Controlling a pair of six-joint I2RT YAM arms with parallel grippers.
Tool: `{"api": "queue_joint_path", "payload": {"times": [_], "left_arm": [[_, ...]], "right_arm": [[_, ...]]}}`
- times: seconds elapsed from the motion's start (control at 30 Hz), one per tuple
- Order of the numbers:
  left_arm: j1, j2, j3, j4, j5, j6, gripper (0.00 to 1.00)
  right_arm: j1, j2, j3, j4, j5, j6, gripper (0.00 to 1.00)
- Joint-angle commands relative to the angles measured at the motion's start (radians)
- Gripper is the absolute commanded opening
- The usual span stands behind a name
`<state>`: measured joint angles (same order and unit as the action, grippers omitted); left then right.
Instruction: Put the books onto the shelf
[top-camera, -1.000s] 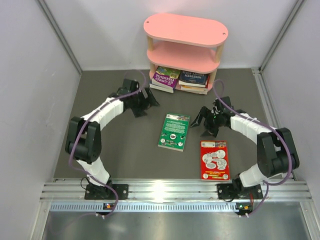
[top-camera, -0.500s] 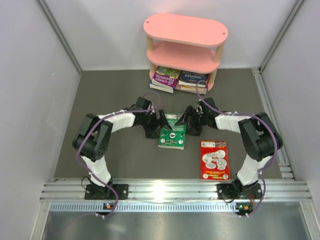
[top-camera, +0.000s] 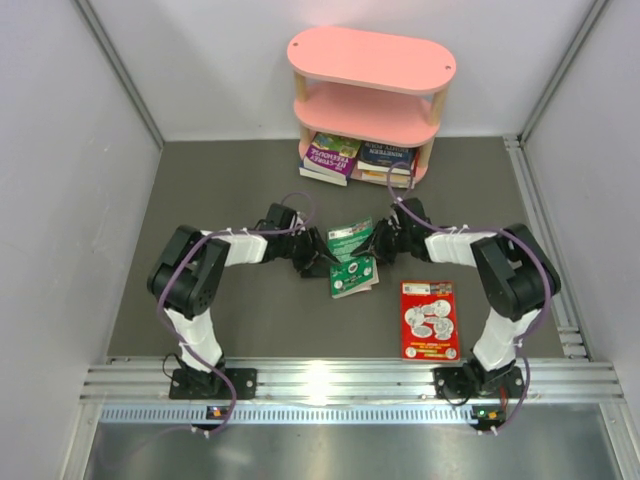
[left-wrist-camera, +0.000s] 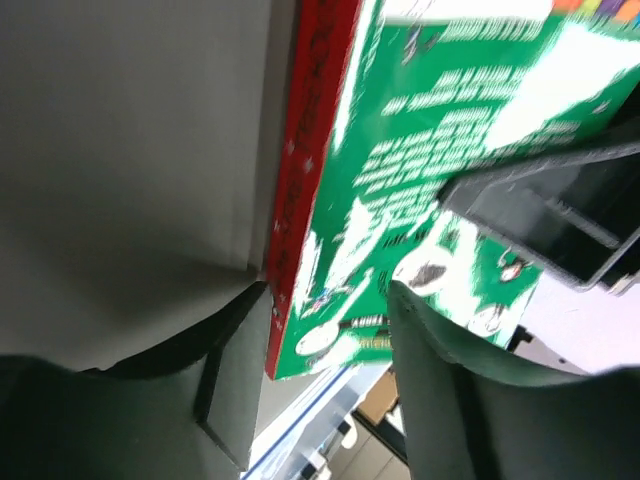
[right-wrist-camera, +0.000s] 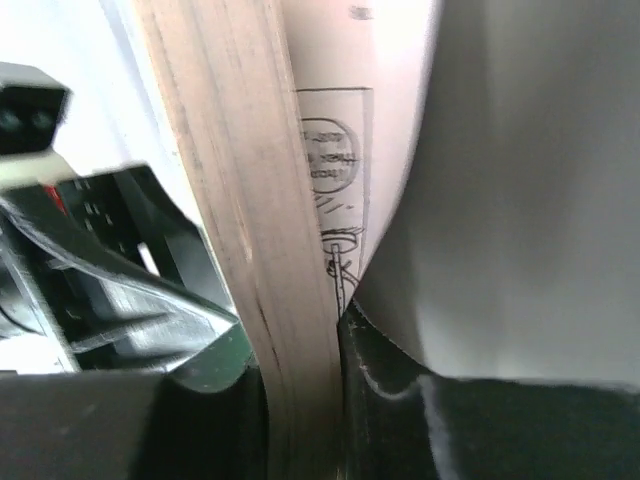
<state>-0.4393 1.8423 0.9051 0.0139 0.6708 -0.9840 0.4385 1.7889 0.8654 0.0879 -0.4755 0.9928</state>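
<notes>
the green book (top-camera: 350, 242) sits at the middle of the dark counter (top-camera: 230, 190), tipped up off the surface between the two arms and partly fallen open. the left fingers (left-wrist-camera: 235, 360) are closed part-way on its lower corner, one touching the red spine and the other pressed on the green cover. the right fingers (right-wrist-camera: 400, 400) are pinched narrow on the pale page edges from the opposite side, with a printed leaf curling away beside them. a red book (top-camera: 429, 319) lies flat on the counter near the right arm, apart from both. the pink shelf (top-camera: 370, 58) stands at the far edge; a purple book (top-camera: 333, 156) and a dark blue book (top-camera: 387, 156) lie on its bottom tier.
</notes>
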Motion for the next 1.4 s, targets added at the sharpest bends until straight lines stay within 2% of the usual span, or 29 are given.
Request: {"api": "queue_joint_path", "payload": {"times": [0.0, 0.07, 0.1, 0.17, 0.23, 0.33, 0.53, 0.63, 0.77, 0.8, 0.87, 0.93, 1.0, 1.03, 1.1, 1.13, 1.17, 1.2, 1.23, 1.27, 1.3, 1.33, 1.37], "left_arm": [[0.036, -0.063, 0.000, 0.120, 0.013, -0.002, 0.60], [0.068, -0.116, -0.011, 0.100, 0.004, 0.010, 0.74], [0.079, -0.150, -0.021, 0.100, 0.007, 0.013, 0.90], [0.106, -0.176, -0.032, 0.116, 0.021, 0.010, 0.98], [0.117, -0.202, -0.044, 0.135, 0.042, -0.007, 0.98], [0.117, -0.225, -0.057, 0.161, 0.052, -0.036, 0.98], [0.117, -0.262, -0.087, 0.245, 0.070, -0.113, 0.98], [0.117, -0.290, -0.124, 0.375, 0.088, -0.203, 0.97], [0.114, -0.307, -0.152, 0.518, 0.111, -0.303, 0.87], [0.113, -0.308, -0.155, 0.544, 0.124, -0.330, 0.76], [0.103, -0.310, -0.156, 0.616, 0.136, -0.370, 0.66], [0.087, -0.307, -0.156, 0.699, 0.150, -0.406, 0.48], [0.074, -0.298, -0.140, 0.735, 0.161, -0.453, 0.35], [0.064, -0.295, -0.130, 0.754, 0.173, -0.462, 0.31], [0.054, -0.291, -0.092, 0.738, 0.184, -0.458, 0.20], [0.048, -0.291, -0.075, 0.724, 0.194, -0.450, 0.07], [0.047, -0.293, -0.062, 0.663, 0.199, -0.415, 0.00], [0.047, -0.301, -0.014, 0.591, 0.200, -0.379, 0.00], [0.047, -0.308, 0.023, 0.490, 0.200, -0.317, 0.00], [0.047, -0.313, 0.070, 0.340, 0.170, -0.145, 0.00], [0.047, -0.321, 0.184, 0.059, 0.138, -0.046, 0.00], [0.045, -0.319, 0.243, -0.097, 0.100, 0.046, 0.00], [0.045, -0.313, 0.296, -0.202, 0.031, 0.193, 0.00]], "right_arm": [[0.020, -0.078, 0.020, -0.154, 0.049, -0.051, 0.13], [0.013, -0.106, 0.027, -0.166, 0.046, -0.048, 0.00], [0.005, -0.132, 0.030, -0.165, 0.032, -0.033, 0.00], [-0.006, -0.157, 0.030, -0.131, 0.012, -0.008, 0.00], [-0.018, -0.193, 0.024, -0.096, -0.029, 0.053, 0.00], [-0.034, -0.232, 0.004, 0.047, -0.080, 0.171, 0.00], [-0.038, -0.224, -0.095, 0.554, -0.129, 0.510, 0.00], [-0.038, -0.209, -0.115, 0.664, -0.117, 0.593, 0.00], [-0.038, -0.200, -0.137, 0.736, -0.098, 0.636, 0.00], [-0.037, -0.198, -0.141, 0.749, -0.086, 0.639, 0.00], [-0.037, -0.195, -0.149, 0.760, -0.080, 0.641, 0.00], [-0.035, -0.195, -0.151, 0.760, -0.064, 0.630, 0.00], [-0.030, -0.195, -0.152, 0.754, -0.042, 0.612, 0.00], [-0.030, -0.194, -0.148, 0.738, -0.034, 0.606, 0.00], [-0.029, -0.191, -0.137, 0.710, -0.017, 0.577, 0.00], [-0.030, -0.186, -0.120, 0.701, -0.014, 0.569, 0.00], [-0.029, -0.174, -0.106, 0.673, -0.026, 0.551, 0.00], [-0.029, -0.168, -0.088, 0.646, -0.040, 0.534, 0.00], [-0.029, -0.163, -0.041, 0.612, -0.058, 0.509, 0.06], [-0.030, -0.167, -0.017, 0.558, -0.081, 0.439, 0.24], [-0.030, -0.175, 0.012, 0.382, -0.086, 0.384, 0.44], [-0.030, -0.184, 0.097, 0.210, -0.083, 0.309, 0.65], [-0.030, -0.203, 0.142, 0.065, -0.028, 0.143, 0.73]]}}
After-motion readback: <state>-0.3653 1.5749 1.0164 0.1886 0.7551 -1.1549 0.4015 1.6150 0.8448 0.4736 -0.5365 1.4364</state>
